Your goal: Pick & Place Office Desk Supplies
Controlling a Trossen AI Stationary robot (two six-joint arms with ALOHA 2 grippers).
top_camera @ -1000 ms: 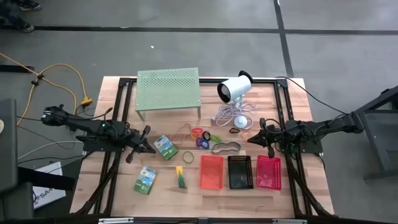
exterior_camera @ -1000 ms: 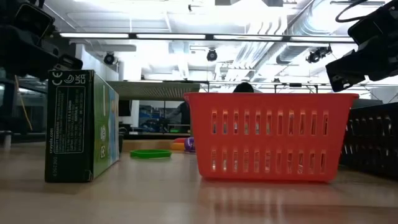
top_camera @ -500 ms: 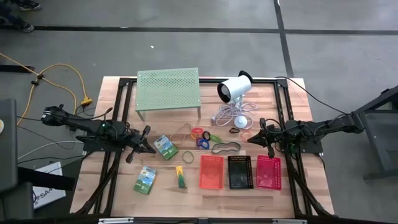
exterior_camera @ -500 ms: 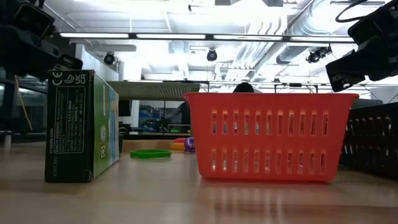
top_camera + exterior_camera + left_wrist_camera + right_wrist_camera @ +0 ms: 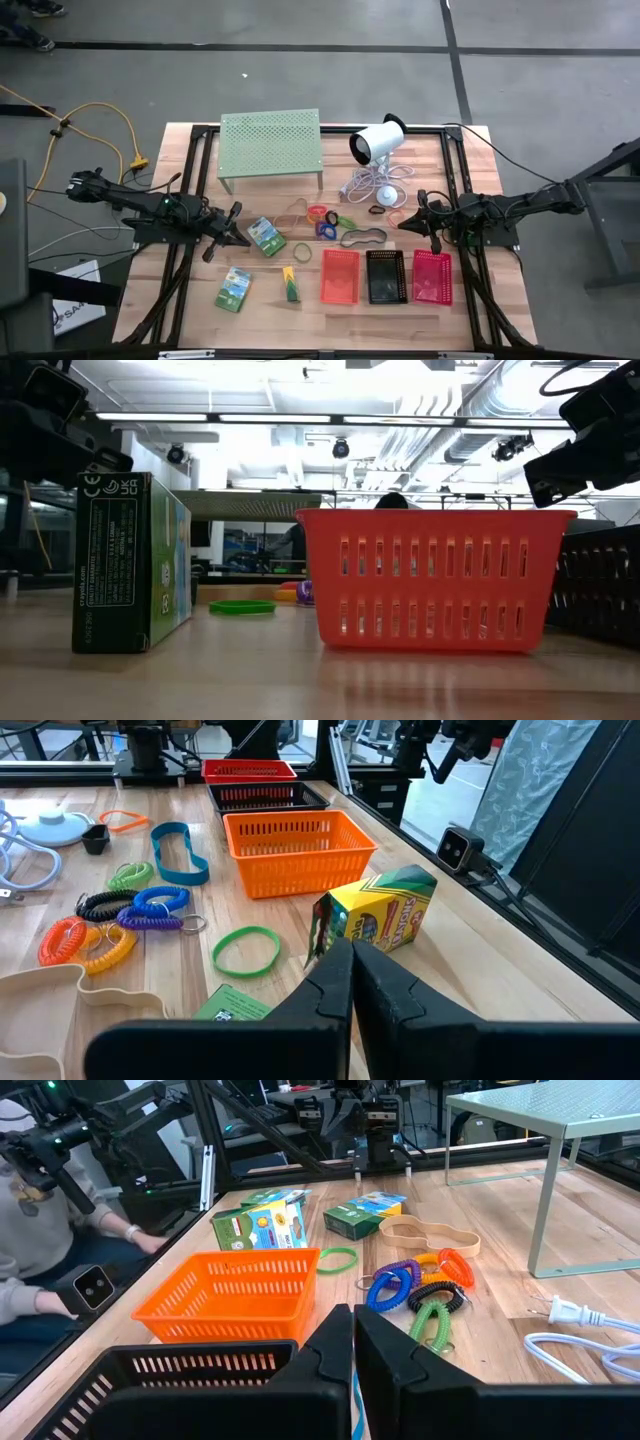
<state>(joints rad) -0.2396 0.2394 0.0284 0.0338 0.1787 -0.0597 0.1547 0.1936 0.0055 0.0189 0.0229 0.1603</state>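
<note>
Both grippers hover shut and hold nothing. My left gripper is at the table's left, beside a green pack. My right gripper is at the right, above the baskets. An orange-red basket, a black one and a pink one stand in a row on the table near the front. Coloured coil loops lie mid-table with a green rubber band, a tan one and a blue one. A second green pack and a crayon box stand near the front.
A pale-green perforated stand and a white cylinder device with its coiled cable stand at the far side. Black frame rails run along both table sides. A person sits beyond the table's left side.
</note>
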